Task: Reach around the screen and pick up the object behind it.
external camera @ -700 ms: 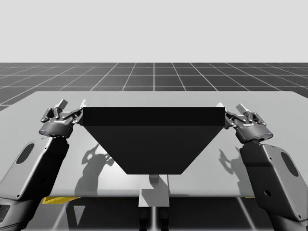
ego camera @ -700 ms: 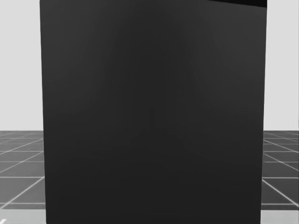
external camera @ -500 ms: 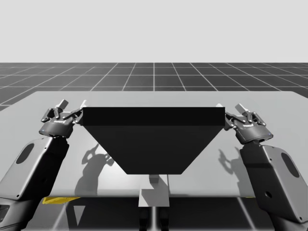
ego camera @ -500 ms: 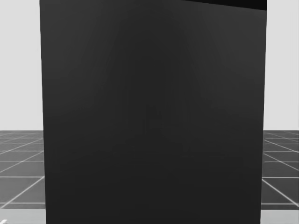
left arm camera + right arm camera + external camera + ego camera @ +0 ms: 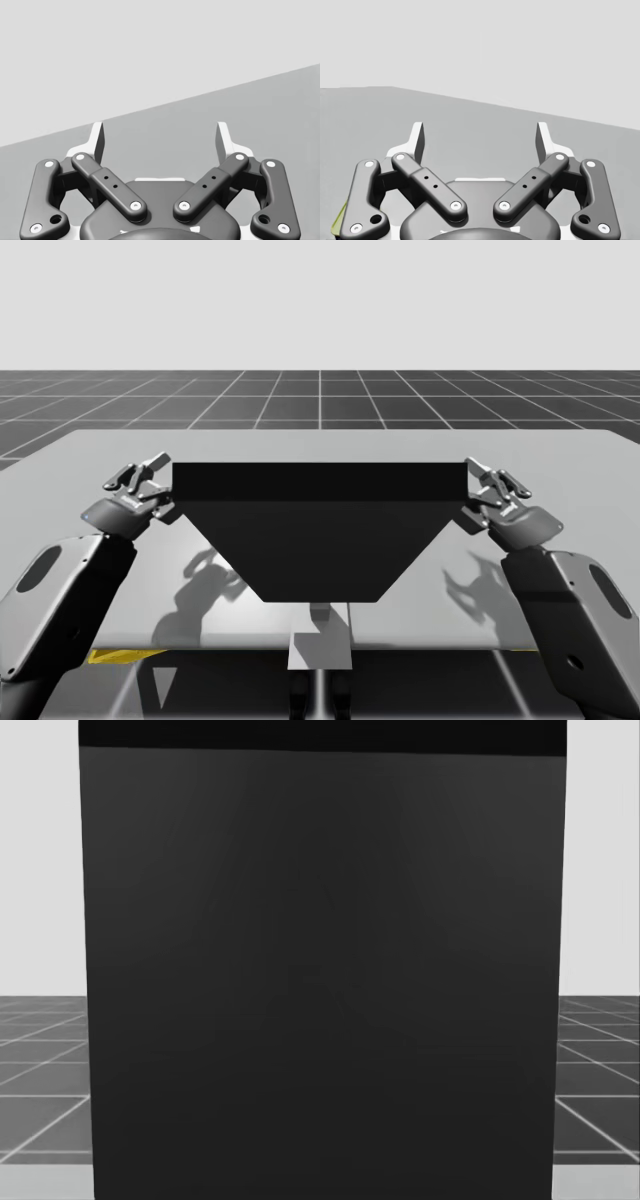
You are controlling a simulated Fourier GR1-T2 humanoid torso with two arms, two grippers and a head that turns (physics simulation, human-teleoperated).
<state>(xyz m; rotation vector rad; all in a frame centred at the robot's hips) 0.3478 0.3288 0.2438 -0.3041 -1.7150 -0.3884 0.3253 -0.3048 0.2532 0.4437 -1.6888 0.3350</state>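
Grippers flank a dark screen (image 5: 320, 530) standing upright on a grey table (image 5: 320, 445), as seen from the high camera. The left gripper (image 5: 140, 472) hovers just beside the screen's upper left corner and the right gripper (image 5: 492, 480) just beside its upper right corner, so the panel stands between the two. Whether either one touches the panel's edge cannot be told. Both wrist cameras show the jaws spread wide, nothing between the fingers and bare tabletop ahead of them. From the head camera, the screen's dark face rises straight in front, with tiled floor (image 5: 40, 1100) visible to either side. The object to be picked up is hidden by the screen, on its far side and inward of both sets of jaws.
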